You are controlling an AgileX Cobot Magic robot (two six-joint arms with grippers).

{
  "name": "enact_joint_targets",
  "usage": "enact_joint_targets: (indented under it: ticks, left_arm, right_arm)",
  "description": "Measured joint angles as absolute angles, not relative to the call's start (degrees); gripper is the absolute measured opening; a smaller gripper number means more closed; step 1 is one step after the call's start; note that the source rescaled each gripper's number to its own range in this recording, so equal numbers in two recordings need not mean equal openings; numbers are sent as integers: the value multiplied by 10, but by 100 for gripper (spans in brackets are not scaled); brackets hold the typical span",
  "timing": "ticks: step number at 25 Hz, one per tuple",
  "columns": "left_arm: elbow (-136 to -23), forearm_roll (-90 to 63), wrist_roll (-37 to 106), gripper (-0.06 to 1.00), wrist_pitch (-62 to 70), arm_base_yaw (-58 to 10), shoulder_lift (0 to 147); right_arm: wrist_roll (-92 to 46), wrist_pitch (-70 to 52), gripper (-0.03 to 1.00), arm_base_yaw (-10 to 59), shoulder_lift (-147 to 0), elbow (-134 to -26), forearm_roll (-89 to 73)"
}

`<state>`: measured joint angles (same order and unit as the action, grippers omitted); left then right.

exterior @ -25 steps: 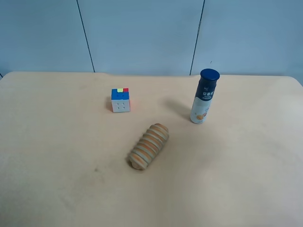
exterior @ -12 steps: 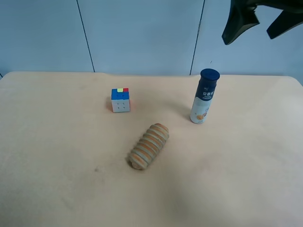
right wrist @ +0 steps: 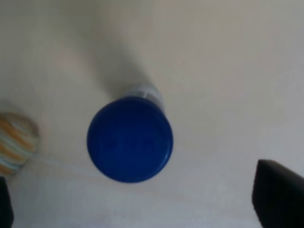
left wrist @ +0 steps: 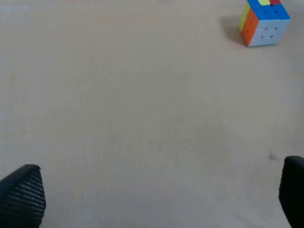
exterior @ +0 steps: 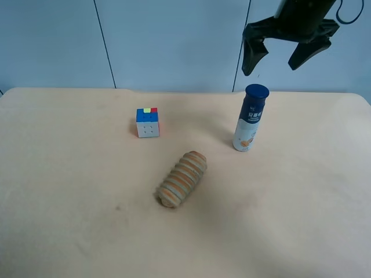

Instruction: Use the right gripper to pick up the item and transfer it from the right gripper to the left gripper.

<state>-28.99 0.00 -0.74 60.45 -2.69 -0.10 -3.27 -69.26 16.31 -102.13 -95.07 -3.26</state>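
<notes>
While the item (exterior: 250, 119) stands upright, the right end effector (exterior: 271, 66) hangs spread wide at its 12 o'clock.

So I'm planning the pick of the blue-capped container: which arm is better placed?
Right. The right end effector, open, hangs above the container, whose cap is central in the right wrist view. The left end effector faces table with only the puzzle cube in sight.
</notes>
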Motion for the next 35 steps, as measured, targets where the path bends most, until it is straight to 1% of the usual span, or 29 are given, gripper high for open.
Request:
enact_joint_targets:
  ticks: [8, 24, 26, 29, 31, 33, 35]
  left_arm:
    - [-290, 0, -7, 100, 605, -27, -1]
    - [-290, 0, -7, 100, 605, -27, -1]
    - [-290, 0, -7, 100, 605, -27, -1]
    - [-290, 0, -7, 100, 605, -27, -1]
    - [-290, 0, -7, 100, 605, -27, -1]
    - [-290, 0, -7, 100, 605, -27, -1]
    - [-290, 0, -7, 100, 605, -27, -1]
  right_arm:
    - [-33, -695, 99, 163, -1083, -951, -59]
    - [-33, -699, 99, 163, -1135, -952, -42]
    - [-33, -698, 97, 163, -1141, -952, -40]
    - [-33, -697, 92, 163, -1143, -952, -36]
    - [-33, -694, 85, 163, -1143, -952, -36]
    - [-33, -693, 75, 163, -1143, -952, -36]
    - [-33, -692, 58, 163, -1143, -952, -36]
